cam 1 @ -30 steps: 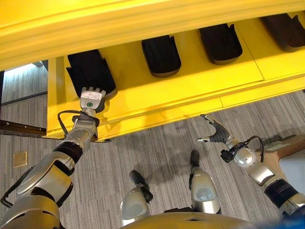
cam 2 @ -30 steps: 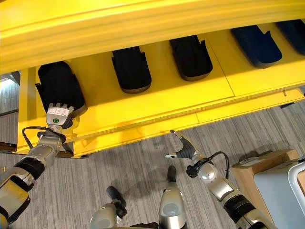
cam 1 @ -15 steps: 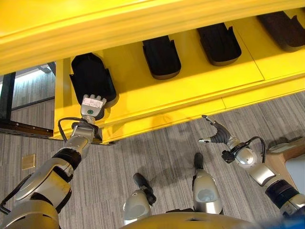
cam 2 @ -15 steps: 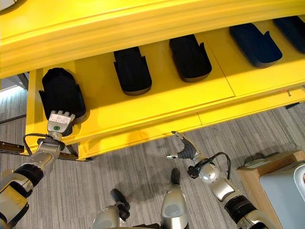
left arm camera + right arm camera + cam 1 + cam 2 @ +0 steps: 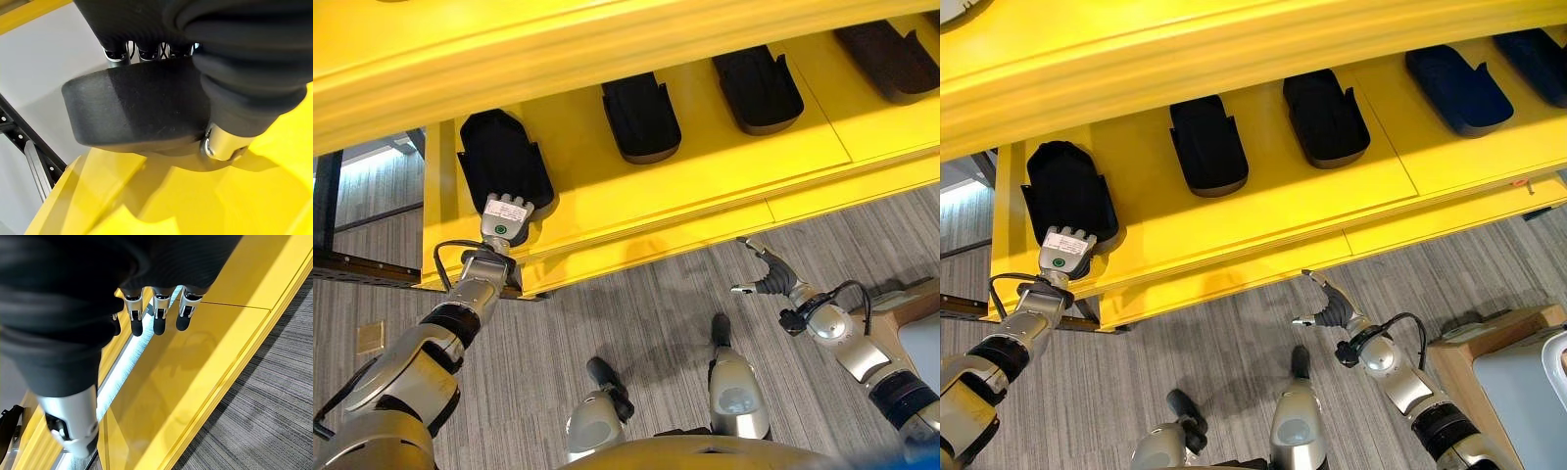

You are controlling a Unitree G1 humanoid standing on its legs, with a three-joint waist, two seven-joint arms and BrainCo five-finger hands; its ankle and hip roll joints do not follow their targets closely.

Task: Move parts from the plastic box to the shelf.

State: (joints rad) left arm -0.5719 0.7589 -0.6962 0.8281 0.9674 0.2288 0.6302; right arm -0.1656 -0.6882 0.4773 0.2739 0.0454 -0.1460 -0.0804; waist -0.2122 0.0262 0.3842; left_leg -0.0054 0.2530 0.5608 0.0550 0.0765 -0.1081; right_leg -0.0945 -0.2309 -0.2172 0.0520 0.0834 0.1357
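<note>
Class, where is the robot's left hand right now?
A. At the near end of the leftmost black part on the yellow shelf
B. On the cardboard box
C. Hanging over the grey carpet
A: the left hand sits at the near end of the leftmost black moulded part on the yellow shelf.

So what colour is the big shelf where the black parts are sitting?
Bright yellow. The shelf shows best in the right eye view.

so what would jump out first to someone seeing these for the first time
The bright yellow shelf fills the upper part of the head views, with a row of black parts laid along it. At the shelf's left end the left hand has its fingers on the nearest black part. The right hand hangs open over the grey carpet, holding nothing.
</note>
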